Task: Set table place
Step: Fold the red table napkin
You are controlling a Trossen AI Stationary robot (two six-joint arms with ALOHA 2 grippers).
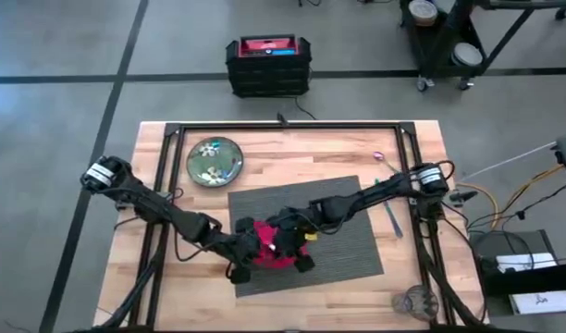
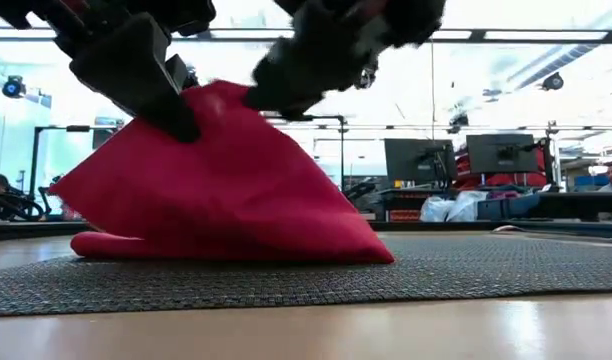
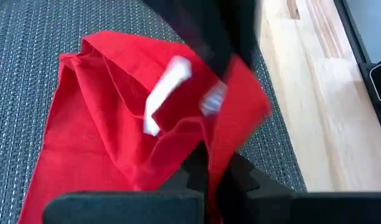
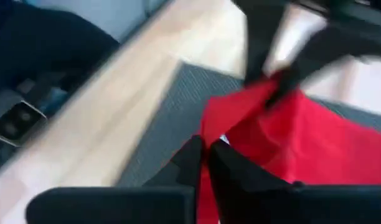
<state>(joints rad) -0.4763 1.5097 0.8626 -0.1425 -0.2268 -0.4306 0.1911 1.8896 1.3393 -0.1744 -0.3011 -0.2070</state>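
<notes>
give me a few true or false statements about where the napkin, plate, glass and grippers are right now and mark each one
1. Both grippers hold the red napkin up off the placemat at its top edge. True: the left gripper and the right gripper each pinch it.
2. The green plate sits on the placemat. False: it rests on bare table, beyond the mat's far left corner.
3. The clear glass stands on the plate. False: it stands at the table's near right corner.
4. The napkin's lower part rests on the placemat. True.
5. A blue utensil lies right of the placemat. True.
</notes>
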